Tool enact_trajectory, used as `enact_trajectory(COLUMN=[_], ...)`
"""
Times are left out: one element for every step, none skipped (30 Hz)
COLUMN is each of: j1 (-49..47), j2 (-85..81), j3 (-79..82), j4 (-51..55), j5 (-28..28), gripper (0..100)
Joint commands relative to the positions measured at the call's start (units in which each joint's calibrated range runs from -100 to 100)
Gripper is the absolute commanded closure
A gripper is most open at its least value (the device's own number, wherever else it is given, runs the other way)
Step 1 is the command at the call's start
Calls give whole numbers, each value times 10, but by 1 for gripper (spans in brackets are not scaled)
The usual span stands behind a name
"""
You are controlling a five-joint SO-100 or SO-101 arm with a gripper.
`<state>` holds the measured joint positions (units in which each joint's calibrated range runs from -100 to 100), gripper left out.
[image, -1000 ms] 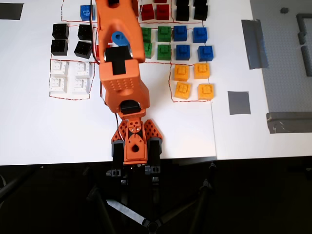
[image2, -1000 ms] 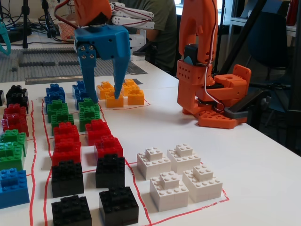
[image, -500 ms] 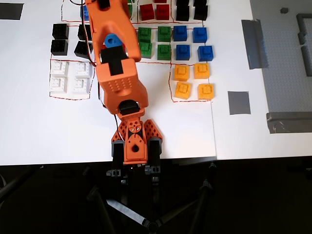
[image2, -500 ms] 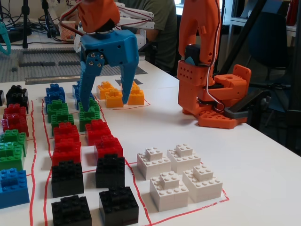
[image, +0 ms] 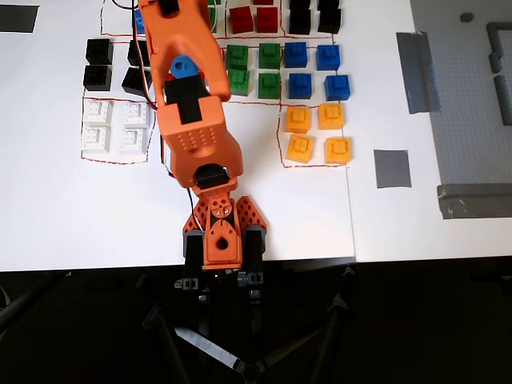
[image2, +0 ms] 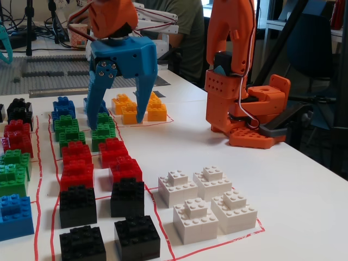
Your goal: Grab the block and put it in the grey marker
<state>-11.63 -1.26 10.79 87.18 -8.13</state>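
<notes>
Your overhead view looked straight down on the desk [image: 64, 208], your fixed view sat low and close beside it, both shared the block grid.

The worktop [image: 64, 200] is white, with thin red lines boxing groups of blocks. The arm [image: 196, 136] is orange; its fingers [image2: 142, 103] are bright blue. Blocks come in red [image2: 125, 167], black, white, green, blue and orange-yellow. The grey marker [image: 392, 168] is flat grey.

Orange printed arm [image2: 231, 60] with black servos, red-and-white cables, and a blue pincer [image2: 117, 119].
</notes>
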Motion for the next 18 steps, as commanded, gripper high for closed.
enact_trajectory(j1=[-12,-13,-13,-13,-14,-14,-14,-13,-13,-13,-13,-12,-12,-12,-11,-11,-11,-11], j2=[-16,-12,-8,-3,1,6,10,13,16,19,21,24,26,29,33,36,39,42], j3=[-44,-45,-46,-47,-48,-48,-48,-48,-48,-48,-49,-49,-49,-51,-53,-56,-57,-58], j4=[-10,-11,-11,-12,-13,-14,-15,-16,-18,-20,-21,-23,-24,-24,-25,-25,-26,-27], j5=[-8,-9,-10,-11,-12,-13,-13,-14,-14,-14,-14,-14,-15,-15,-15,-15,-16,-16], gripper=[72,72,72,72,72,72,72,72,72,72,72,72,72,72,73,73,73,73])
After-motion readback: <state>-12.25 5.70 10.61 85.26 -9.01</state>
